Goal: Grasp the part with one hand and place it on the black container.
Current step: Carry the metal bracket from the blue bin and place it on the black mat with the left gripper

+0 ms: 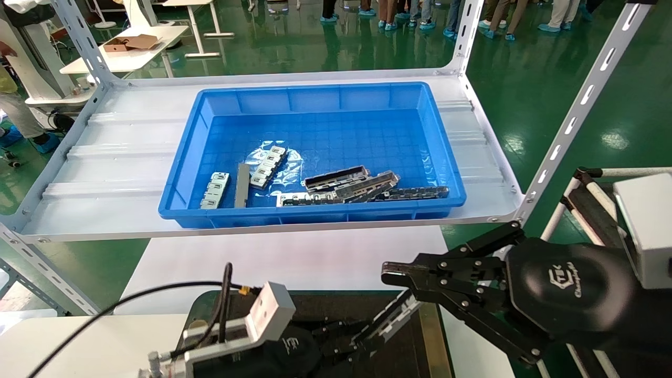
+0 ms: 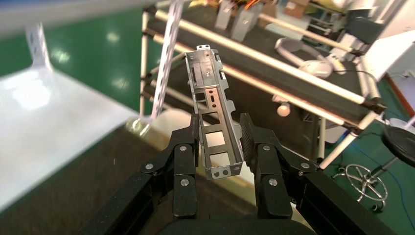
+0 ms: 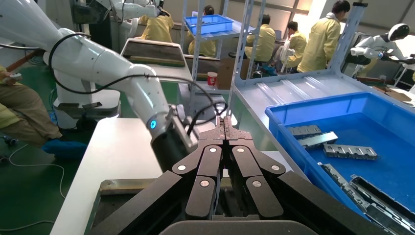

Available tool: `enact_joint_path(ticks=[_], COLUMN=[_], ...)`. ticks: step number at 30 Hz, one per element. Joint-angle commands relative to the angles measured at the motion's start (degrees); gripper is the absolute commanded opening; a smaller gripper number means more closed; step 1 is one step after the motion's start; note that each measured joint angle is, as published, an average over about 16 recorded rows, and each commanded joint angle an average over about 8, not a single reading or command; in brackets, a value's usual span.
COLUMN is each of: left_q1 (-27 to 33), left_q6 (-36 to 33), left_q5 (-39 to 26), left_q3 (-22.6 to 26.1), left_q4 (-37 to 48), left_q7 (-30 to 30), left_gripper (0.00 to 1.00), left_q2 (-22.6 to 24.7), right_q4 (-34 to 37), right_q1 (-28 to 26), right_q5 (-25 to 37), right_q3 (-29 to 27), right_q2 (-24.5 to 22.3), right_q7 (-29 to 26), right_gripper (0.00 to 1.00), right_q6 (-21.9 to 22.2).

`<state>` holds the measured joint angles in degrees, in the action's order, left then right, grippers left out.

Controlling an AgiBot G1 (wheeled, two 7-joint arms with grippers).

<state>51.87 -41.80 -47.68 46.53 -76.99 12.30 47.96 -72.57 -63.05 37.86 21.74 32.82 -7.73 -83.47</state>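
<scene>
— While the left gripper [image 2: 221, 147] sits low over the black tray [image 1: 428, 336], what is it carrying?

— A long metal strip [image 2: 214, 112]. The two black fingers [image 2: 183, 161] press on its sides near one end, and the rest of the strip juts out past the fingertips, tilted upward. In the left wrist view you can see its silvery inside, square cut-outs and notched edges. In the head view the same strip shows as a pale slanted bar above the tray's dark floor, near the tray's brass-coloured side strip. Whether its lower end touches the floor I cannot tell.

— And the right gripper [image 1: 391, 273]?

— It hangs above and to the right of the strip, its black fingers pressed together with nothing between them. The right wrist view shows them meeting at the tips. It is well above the strip and does not touch it.

— What lies farther off?

— A blue bin [image 1: 315, 100] rests on a white shelf [image 1: 121, 157] beyond the tray. More metal pieces lie along its near wall: several long strips [image 1: 362, 188] piled and crossing each other toward the right, short segmented blocks [image 1: 215, 190] toward the left, and a flat grey bar [image 1: 242, 185] between those blocks. A white table [image 1: 294, 257] stands between shelf and tray.
</scene>
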Motion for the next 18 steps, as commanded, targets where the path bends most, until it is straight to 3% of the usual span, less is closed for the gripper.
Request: enact_joint_path(ticks=[1,18], left_q1=[-1.6,-8.2], left_q6=[2.2,28.1], left_q5=[-0.5,-6.4], left_q3=[0.6,6.7], left_q4=[0.0,2.9], left_q7=[0.5,7.6], left_gripper=[0.00,0.00], left_q2=[0.4,7.7], right_q4=[0.0,0.0], right_q1=[0.0,0.0], right_q5=[0.0,0.0], right_q3=[0.0,0.0], right_q2=[0.0,0.0], right_q7=[0.0,0.0], right_gripper=[0.00,0.00], right_q6=[0.0,0.0])
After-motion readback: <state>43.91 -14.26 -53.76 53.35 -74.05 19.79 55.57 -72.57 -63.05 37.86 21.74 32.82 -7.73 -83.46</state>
